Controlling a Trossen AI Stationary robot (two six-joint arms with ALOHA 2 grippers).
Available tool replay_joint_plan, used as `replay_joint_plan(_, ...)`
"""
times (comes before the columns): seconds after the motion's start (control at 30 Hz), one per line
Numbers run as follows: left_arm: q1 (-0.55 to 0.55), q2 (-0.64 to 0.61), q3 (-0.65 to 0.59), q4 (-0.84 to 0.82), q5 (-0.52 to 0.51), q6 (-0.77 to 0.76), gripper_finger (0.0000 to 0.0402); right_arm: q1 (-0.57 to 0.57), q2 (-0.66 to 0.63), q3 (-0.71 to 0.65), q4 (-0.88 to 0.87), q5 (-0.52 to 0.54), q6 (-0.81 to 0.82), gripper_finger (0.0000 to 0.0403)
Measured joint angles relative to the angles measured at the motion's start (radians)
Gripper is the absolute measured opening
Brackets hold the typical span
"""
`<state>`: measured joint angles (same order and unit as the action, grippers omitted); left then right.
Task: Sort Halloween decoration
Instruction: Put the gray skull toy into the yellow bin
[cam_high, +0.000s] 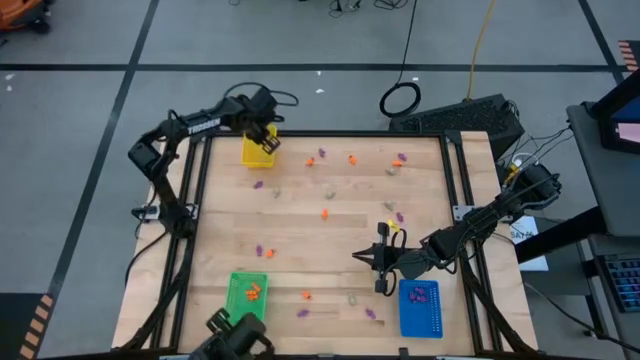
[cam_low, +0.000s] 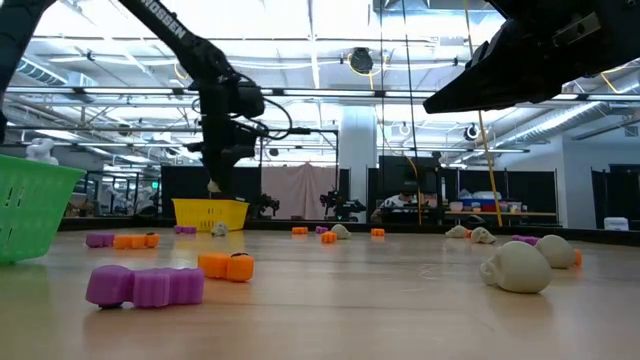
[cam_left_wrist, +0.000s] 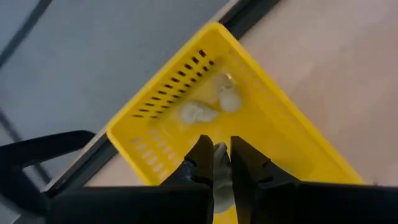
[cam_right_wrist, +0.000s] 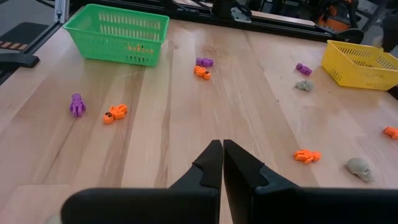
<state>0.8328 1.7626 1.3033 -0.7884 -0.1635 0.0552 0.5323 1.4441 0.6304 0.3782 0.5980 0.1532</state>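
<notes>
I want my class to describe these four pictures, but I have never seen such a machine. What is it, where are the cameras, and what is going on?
Two dark robot arms work at a wooden table. One camera looks down from above, one sits at table height, one rides on each wrist. Small orange, purple and beige-grey plastic trinkets lie scattered. The left pincer hangs over the yellow plastic basket, pinching a pale trinket; two more lie inside. The right pincer is shut and empty, near the blue tray. The green basket holds orange ones.
</notes>
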Motion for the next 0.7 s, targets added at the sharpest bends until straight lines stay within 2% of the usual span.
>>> replay_joint_plan(0.13, 0.031, 0.015, 0.0, 0.013, 0.059, 0.004, 0.0017, 0.0, 0.0, 0.0, 0.0, 0.0, 0.0, 0.0)
replay_joint_plan(0.37, 0.029, 0.078, 0.0, -0.007, 0.068, 0.004, 0.0017, 0.0, 0.0, 0.0, 0.0, 0.0, 0.003, 0.0)
replay_joint_plan(0.7, 0.029, 0.094, 0.0, -0.008, 0.089, -0.023, 0.0052, 0.0, 0.0, 0.0, 0.001, 0.0, 0.003, 0.0)
